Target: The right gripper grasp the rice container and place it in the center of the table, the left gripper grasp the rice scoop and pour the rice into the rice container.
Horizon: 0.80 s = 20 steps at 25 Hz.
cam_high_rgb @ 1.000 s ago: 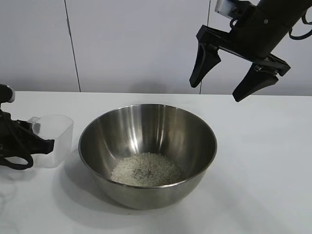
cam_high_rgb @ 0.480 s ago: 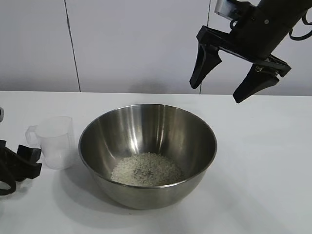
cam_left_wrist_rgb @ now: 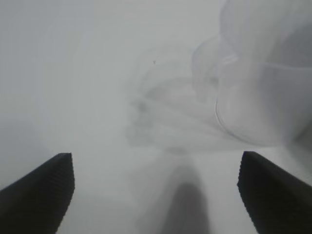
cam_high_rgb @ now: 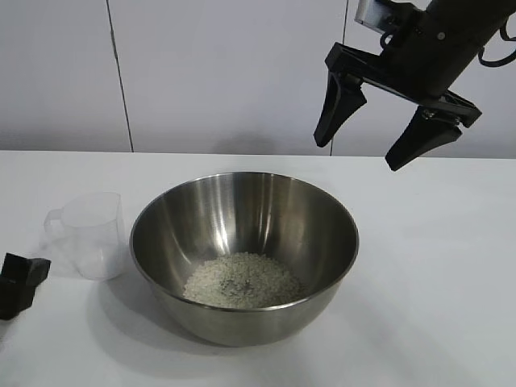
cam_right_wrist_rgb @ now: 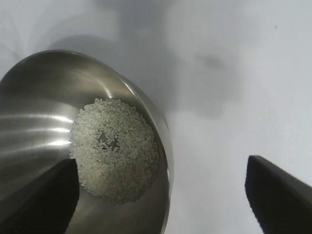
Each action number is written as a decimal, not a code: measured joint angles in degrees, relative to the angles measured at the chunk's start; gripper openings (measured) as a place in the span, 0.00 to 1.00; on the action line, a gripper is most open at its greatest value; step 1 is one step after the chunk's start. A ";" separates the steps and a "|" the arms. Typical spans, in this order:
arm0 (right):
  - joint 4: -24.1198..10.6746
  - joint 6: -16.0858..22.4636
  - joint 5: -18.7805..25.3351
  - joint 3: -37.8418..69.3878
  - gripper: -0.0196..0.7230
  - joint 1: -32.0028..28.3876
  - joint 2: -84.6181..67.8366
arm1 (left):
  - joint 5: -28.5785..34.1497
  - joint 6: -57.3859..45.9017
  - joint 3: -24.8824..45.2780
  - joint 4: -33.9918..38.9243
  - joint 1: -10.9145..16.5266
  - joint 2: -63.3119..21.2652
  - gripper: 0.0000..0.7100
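Note:
The steel rice container [cam_high_rgb: 211, 211] stands in the middle of the white table [cam_high_rgb: 435, 266] with a pale heap of rice [cam_high_rgb: 242, 280] in its bottom. Just left of it the clear plastic rice scoop [cam_high_rgb: 90, 234] stands upright and empty on the table. My left gripper [cam_left_wrist_rgb: 156, 195] is open, drawn back from the rice scoop [cam_left_wrist_rgb: 263, 97], with nothing between its fingers; only one dark fingertip [cam_high_rgb: 18, 284] shows at the exterior view's left edge. My right gripper [cam_high_rgb: 395, 121] hangs open high above the container's right side, looking down on the container [cam_right_wrist_rgb: 44, 97] and the rice [cam_right_wrist_rgb: 114, 151].
A pale panelled wall [cam_high_rgb: 201, 72] runs behind the table. Bare tabletop lies to the right of the bowl and in front of it.
My left gripper has opened, let go of the rice scoop and pulled back to the left. The scoop stays standing on the table. The right arm has not moved.

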 joint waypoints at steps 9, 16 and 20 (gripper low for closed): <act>0.00 -0.02 -0.24 0.00 0.89 0.00 0.00 | 31.70 0.28 -8.79 2.51 0.00 -20.26 0.93; 0.00 -0.02 -0.38 0.00 0.89 0.00 0.00 | 70.26 -0.66 -30.38 5.57 0.00 -27.02 0.93; 0.00 -0.02 -0.46 0.00 0.89 0.00 0.00 | 92.40 -4.36 -44.87 4.75 0.00 -26.18 0.93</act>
